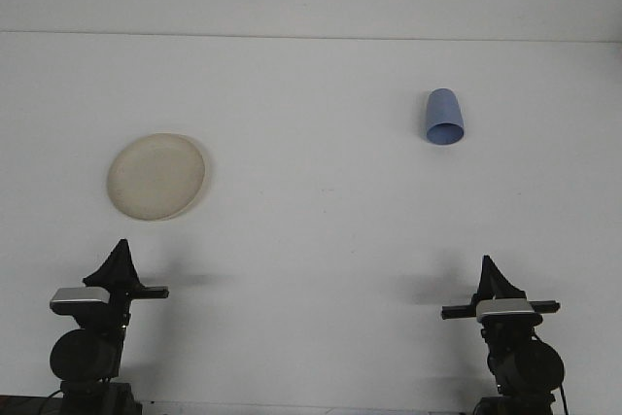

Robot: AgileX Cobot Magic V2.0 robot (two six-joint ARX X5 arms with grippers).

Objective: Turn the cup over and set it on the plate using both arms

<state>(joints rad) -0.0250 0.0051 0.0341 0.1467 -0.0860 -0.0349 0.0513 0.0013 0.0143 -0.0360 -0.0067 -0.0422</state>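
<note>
A blue cup [444, 117] is at the table's far right, its wide rim toward me and its narrow base away; it lies on its side. A cream round plate [156, 176] lies flat at the left, with nothing on it. My left gripper [119, 246] is low at the front left, below the plate, its fingers meeting in one point and holding nothing. My right gripper [487, 262] is low at the front right, well short of the cup, also shut and holding nothing.
The white table [321, 221] runs back to a pale wall. Open surface lies between the plate and the cup and in front of both arms.
</note>
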